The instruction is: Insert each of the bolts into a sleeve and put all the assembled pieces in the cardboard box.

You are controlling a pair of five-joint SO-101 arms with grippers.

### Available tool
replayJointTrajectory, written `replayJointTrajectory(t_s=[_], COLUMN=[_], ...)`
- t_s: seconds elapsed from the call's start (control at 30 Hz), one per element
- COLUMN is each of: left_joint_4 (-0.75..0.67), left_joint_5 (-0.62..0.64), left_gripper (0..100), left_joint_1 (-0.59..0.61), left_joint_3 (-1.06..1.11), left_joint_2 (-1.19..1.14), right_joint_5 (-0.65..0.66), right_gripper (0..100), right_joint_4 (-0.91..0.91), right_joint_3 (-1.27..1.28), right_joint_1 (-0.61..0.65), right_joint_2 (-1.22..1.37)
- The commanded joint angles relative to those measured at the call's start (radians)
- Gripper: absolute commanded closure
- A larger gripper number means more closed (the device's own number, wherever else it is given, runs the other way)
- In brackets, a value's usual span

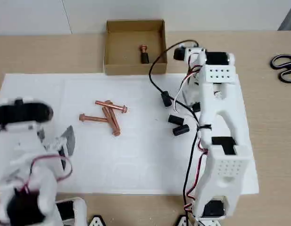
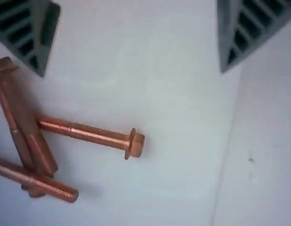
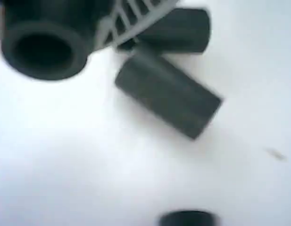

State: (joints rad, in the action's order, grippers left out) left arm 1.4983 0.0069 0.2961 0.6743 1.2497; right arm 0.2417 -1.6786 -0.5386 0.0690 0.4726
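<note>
We find the white sheet spread over most of the table, with the cardboard box standing on bare wood right at the sheet's far edge. In the box lies 1 assembled piece, right of the middle of the floor and apart from the walls. Its long axis runs near to far, copper head toward the far wall. On the sheet 4 bolts lie in a loose heap left of centre. 1 lies almost across the table with its head toward the right arm's side. 1 lone bolt lies much the same way but with its head toward the left arm's side, and 2 slant side by side through the heap. Open sheet stretches from the heap to the near edge and across to 2 lying sleeves. These rest on their sides, touching, at an angle to each other, just beside the right arm. The left gripper hangs above bare sheet near the heap, jaws spread wide with nothing between them. The right gripper has a ribbed jaw pressed to the side of a gripped sleeve, which is raised above the others with its open end toward the wrist camera. We judge the jaws clenched on that sleeve. Scissors lie at the table's right edge, well apart.
</note>
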Motion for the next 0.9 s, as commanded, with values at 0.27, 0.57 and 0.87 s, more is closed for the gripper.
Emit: replayJointTrajectory(t_s=[0.27,0.57,0.87], left_joint_4=[-0.002,0.028,-0.06], left_joint_5=[0.127,0.443,0.764], left_gripper=[78,78,78], left_joint_1=[-0.003,-0.198,-0.235], left_joint_3=[-0.463,-0.573,-0.573], left_joint_2=[-0.799,-1.099,-1.254], right_joint_5=[0.006,0.006,0.005], right_gripper=[99.5,99.5,99.5], right_joint_4=[-0.004,-0.004,-0.002], right_joint_3=[0.199,0.244,0.27], right_joint_1=[-0.002,-0.002,-0.001], right_joint_2=[-0.257,-0.275,-0.275])
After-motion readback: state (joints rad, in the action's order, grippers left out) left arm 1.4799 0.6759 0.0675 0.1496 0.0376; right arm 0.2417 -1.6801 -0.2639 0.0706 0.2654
